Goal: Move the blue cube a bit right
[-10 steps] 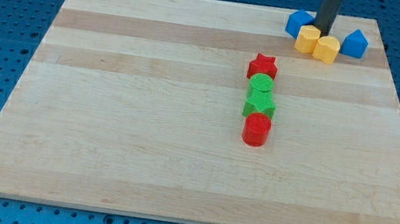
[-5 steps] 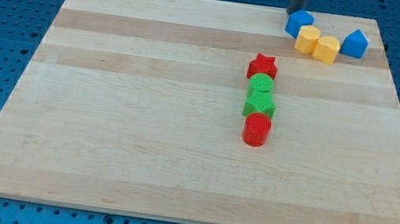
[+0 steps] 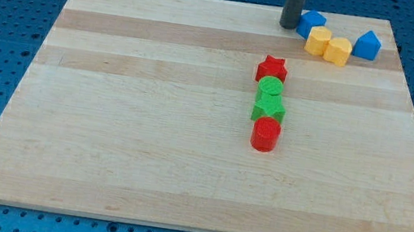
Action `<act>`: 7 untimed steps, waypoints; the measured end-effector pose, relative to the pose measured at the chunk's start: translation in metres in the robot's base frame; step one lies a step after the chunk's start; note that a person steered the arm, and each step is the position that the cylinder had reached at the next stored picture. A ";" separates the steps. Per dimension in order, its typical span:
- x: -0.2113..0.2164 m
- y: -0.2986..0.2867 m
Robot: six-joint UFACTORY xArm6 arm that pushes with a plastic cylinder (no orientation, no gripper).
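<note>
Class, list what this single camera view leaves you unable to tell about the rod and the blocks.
- Rod above my tip: cut off by the view's top edge.
- Whether my tip touches the blue cube: too close to tell.
- Lower green block: shape unclear, crowded between the upper green block and red cylinder.

Yellow blocks (image 3: pixel 327 45) crowd blue cube (image 3: pixel 312 23) right side.

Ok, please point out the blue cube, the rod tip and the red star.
blue cube (image 3: pixel 312 22), camera view, top face.
my tip (image 3: pixel 289 25), camera view, rod's lower end.
red star (image 3: pixel 273 67), camera view, top face.
</note>
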State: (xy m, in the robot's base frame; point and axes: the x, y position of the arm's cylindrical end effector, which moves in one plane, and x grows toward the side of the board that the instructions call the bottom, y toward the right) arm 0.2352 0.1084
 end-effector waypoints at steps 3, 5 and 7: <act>-0.007 0.005; -0.008 0.005; -0.009 0.008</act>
State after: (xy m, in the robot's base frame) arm 0.2264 0.1163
